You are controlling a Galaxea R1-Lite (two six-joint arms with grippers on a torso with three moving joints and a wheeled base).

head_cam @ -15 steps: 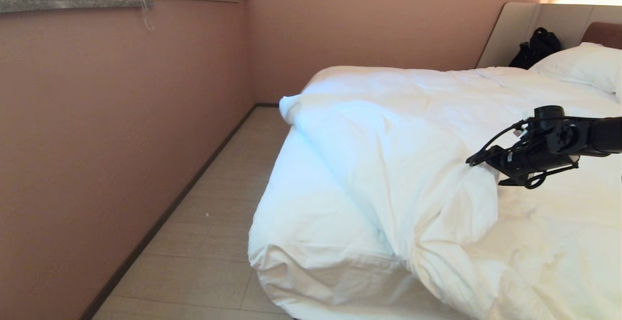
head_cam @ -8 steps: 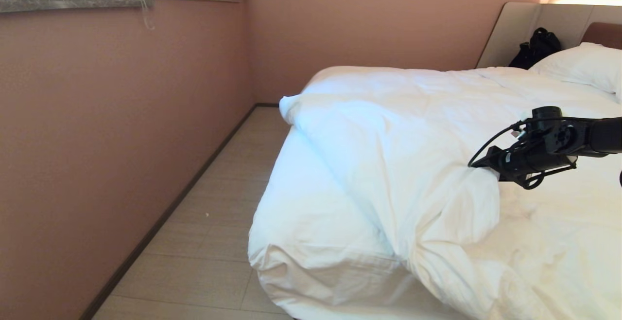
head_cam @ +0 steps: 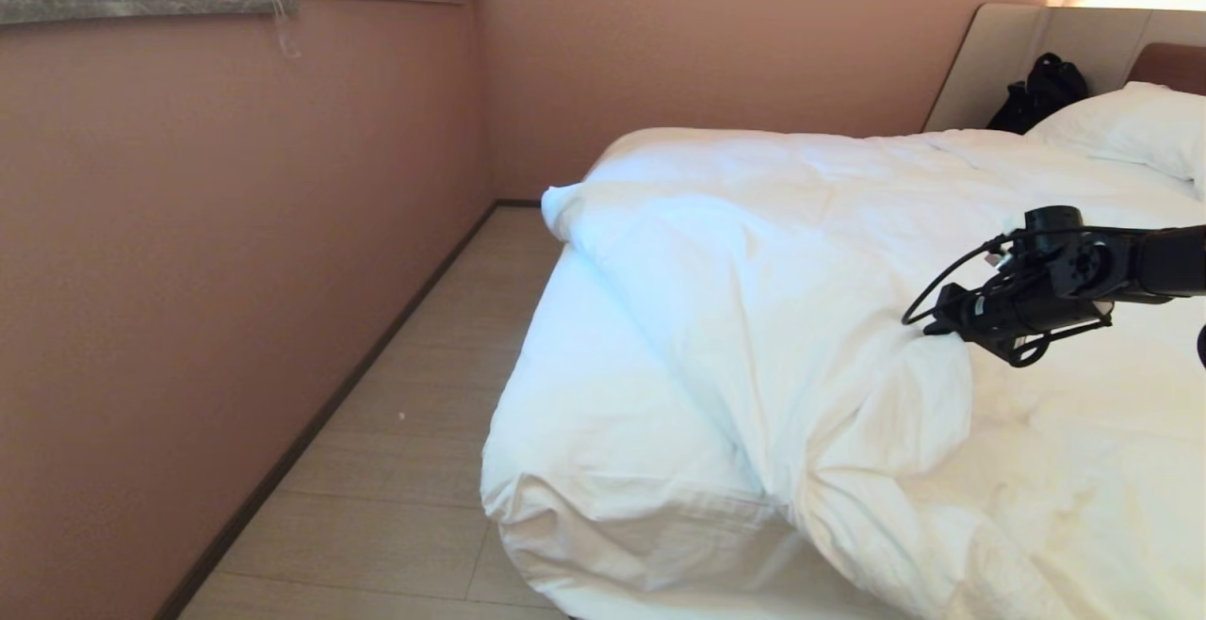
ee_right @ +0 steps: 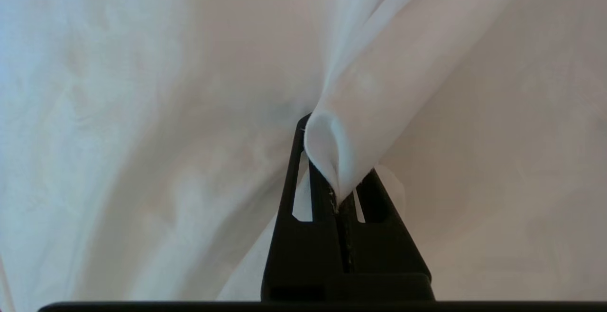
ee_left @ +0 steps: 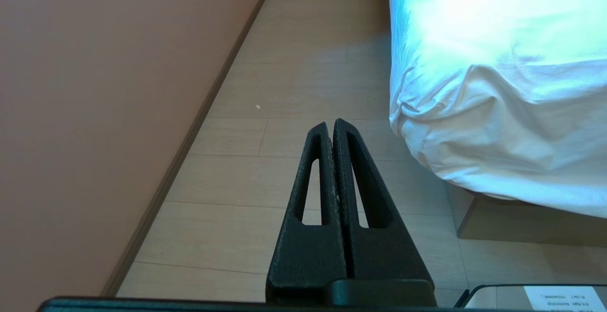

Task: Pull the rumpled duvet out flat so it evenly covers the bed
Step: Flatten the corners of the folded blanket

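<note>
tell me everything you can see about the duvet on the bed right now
The duvet is thick, puffy white fabric with soft creases. It lies rumpled and skewed over the bed, heaped along a diagonal ridge with one corner jutting out at the far left edge, so the near left corner of the white-sheeted mattress is uncovered. The right gripper is shut on a pinched fold of it near the middle of the bed. The pillow lies at its far end.

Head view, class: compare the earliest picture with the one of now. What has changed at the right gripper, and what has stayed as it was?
The right gripper has closed on a fold of the rumpled duvet, pinching it between its fingers; the arm has barely shifted. The duvet has not yet been pulled: it lies bunched diagonally across the bed as before. The left gripper is shut and empty over the floor beside the bed.
</note>
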